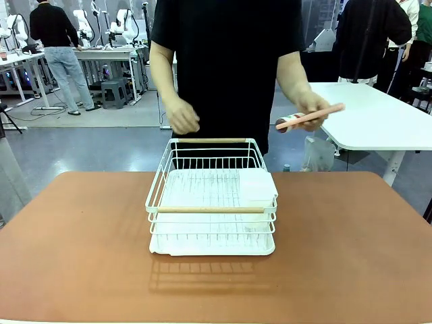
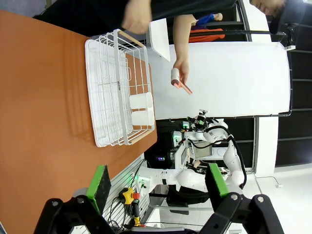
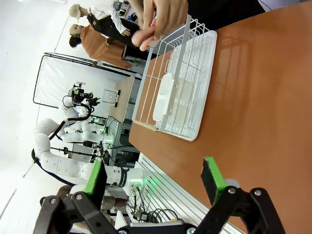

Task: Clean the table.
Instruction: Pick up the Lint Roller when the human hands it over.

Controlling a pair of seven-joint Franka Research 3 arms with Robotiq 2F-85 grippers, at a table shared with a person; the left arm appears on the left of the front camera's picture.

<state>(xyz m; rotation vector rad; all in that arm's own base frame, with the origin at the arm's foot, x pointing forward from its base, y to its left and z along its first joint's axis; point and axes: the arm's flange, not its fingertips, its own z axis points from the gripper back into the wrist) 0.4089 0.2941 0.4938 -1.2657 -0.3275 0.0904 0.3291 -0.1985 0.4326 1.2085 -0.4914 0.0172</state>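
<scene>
Both pincers released, nothing between the pads: left gripper (image 2: 157, 183), right gripper (image 3: 153, 178). The large reddish-brown matte table (image 1: 351, 256) stretches ahead of both. A white wire rack with wooden handles (image 1: 154, 196) sits on it, well beyond the fingertips. Cleaning looks unstarted. Front and left wrist views give the person's hand (image 1: 312, 104) holding a pink-handled roller (image 1: 320, 115) past the rack. Right wrist view gives the same hand (image 3: 158, 19) near the rack.

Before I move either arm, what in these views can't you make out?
Front view: the pink-handled roller is partly covered by the person's hand gripping it.
Front view: the other hand is motion-blurred; whether it holds anything is unclear.
Front view: the white holder in the white wire rack hides its contents behind its wall.
All views: crumbs or stains on the table are too small to tell.
</scene>
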